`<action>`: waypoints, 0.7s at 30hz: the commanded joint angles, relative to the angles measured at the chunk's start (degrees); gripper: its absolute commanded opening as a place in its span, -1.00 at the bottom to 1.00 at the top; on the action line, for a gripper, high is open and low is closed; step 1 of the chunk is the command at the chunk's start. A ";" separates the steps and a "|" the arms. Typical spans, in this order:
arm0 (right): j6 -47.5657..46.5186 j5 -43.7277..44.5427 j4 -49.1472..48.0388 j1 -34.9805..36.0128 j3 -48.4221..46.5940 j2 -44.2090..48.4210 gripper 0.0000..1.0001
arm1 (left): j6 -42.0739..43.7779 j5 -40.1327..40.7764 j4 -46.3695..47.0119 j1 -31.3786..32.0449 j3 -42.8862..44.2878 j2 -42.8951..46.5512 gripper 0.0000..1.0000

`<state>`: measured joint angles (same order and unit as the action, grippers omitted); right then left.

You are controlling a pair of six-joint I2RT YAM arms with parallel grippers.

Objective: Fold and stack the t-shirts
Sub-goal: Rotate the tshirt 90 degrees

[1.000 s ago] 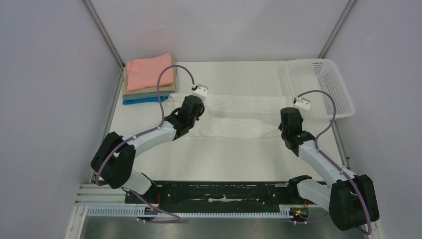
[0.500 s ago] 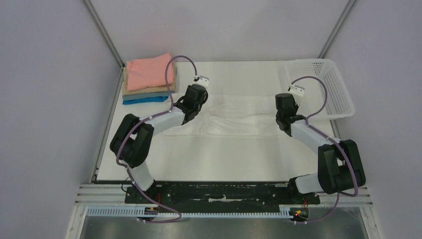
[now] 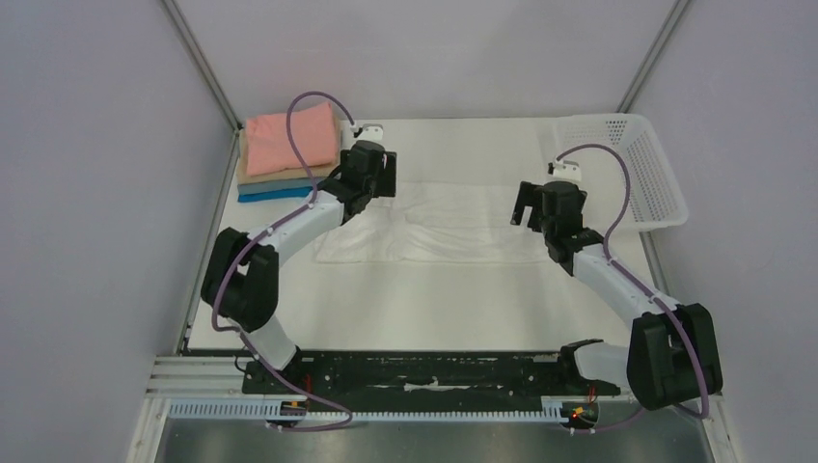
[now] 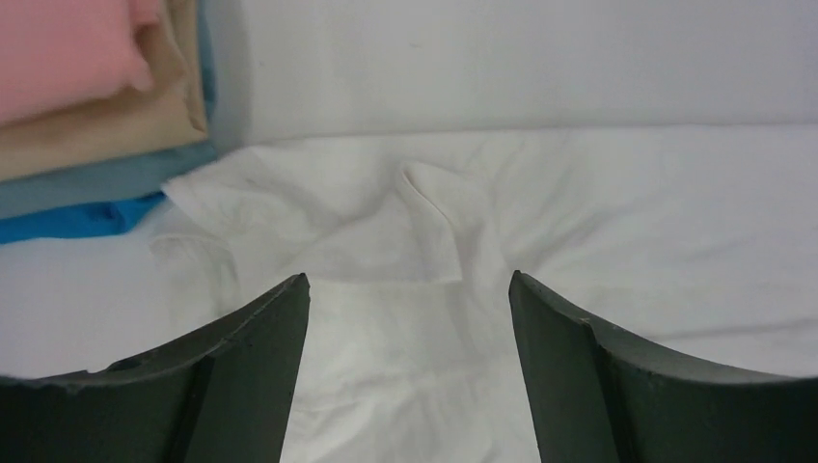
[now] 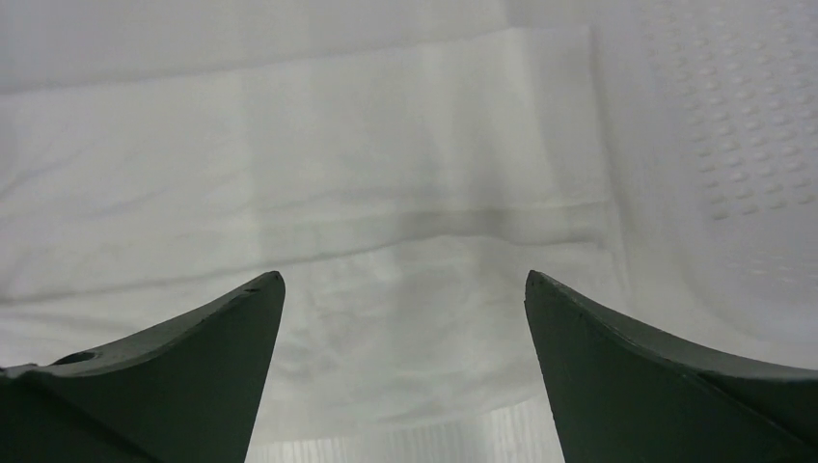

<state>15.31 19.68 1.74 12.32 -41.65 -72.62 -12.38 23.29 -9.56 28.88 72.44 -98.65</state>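
White t-shirt (image 3: 434,224) lies flat on the counter (image 3: 424,304), a wide wrinkled band across the far half. Its left end sits just beside the folded stack in the far-left corner: salmon pink t-shirt (image 3: 289,140) on top, then tan t-shirt (image 4: 96,135), grey-blue t-shirt (image 4: 87,183), and bright blue t-shirt (image 4: 68,220) at the bottom. Its right end is near the white mesh basket (image 3: 666,188). Left pincer (image 4: 408,280) hangs over the left end, jaws wide, nothing between them; a small raised fold of cloth lies ahead of it. Right pincer (image 5: 405,275) hangs over the right end, jaws wide, holding nothing. Contact with the cloth: none.
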 commanded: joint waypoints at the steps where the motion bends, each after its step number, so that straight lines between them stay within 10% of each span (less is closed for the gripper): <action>1: -2.81 -15.71 -0.69 2.09 5.42 2.96 0.96 | -11.38 -18.76 1.80 0.29 -8.94 7.01 0.64; 10: -5.78 -14.93 -4.77 3.06 3.59 -7.25 0.96 | -18.80 -25.68 4.70 0.21 -13.32 1.72 0.66; 21: 0.30 -18.86 -2.98 4.14 11.04 -8.75 0.96 | -30.72 -24.31 -5.66 0.21 13.30 -24.66 0.68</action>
<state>11.99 4.10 -2.20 15.33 -35.18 -84.27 -35.70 0.97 -10.41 29.10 77.45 -115.52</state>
